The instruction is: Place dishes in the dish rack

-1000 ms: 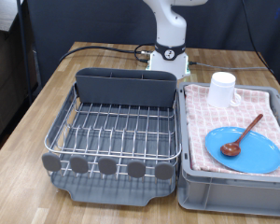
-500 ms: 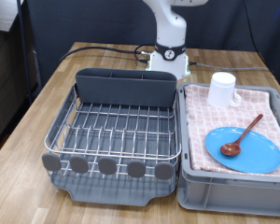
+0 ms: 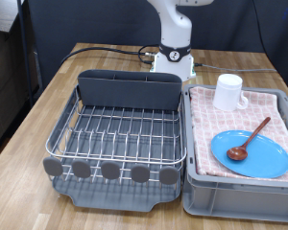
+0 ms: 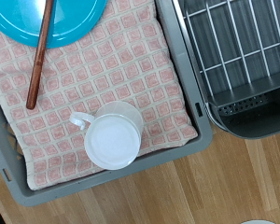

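Exterior view: dish rack (image 3: 115,134) has no dishes yet. White cup (image 3: 228,92), blue plate (image 3: 252,153), wooden spoon (image 3: 250,139) sit on pink cloth (image 3: 221,129) in grey bin (image 3: 240,196). Gripper not seen.

Wrist view: cup (image 4: 113,136) right below camera, handle sticking out. Looks hard, smooth, light, may break; grab by rim. Gripper fingers not seen, so cannot tell if open.

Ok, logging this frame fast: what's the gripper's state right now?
Gripper: not visible in either view, so its state cannot be told. Nothing shows between fingers; the white cup lies below the wrist camera.
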### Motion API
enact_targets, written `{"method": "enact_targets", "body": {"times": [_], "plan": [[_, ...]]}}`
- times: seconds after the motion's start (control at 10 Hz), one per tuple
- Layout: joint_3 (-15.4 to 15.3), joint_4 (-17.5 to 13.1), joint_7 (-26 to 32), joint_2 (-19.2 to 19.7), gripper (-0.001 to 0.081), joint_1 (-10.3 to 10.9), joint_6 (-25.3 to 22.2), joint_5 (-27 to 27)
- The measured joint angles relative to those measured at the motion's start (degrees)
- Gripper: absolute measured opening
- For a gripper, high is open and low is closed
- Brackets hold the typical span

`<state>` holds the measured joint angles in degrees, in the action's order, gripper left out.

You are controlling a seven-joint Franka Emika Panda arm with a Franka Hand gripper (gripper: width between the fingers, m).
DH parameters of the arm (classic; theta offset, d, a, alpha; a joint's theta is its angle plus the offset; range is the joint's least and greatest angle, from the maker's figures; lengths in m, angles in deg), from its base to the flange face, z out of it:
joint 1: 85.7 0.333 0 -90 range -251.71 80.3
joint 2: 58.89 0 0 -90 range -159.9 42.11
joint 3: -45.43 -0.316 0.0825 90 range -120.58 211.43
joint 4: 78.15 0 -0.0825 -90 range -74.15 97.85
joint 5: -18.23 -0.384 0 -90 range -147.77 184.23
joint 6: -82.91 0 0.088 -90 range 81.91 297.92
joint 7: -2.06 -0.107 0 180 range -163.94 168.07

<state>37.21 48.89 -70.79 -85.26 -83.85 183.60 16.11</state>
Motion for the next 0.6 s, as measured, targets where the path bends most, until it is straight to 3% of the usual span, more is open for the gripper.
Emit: {"method": "enact_targets", "body": {"times": [0.6], "plan": [[-5.2, 0.0, -12.2, 0.8, 0.0803, 0.0, 2.9, 1.0]]}}
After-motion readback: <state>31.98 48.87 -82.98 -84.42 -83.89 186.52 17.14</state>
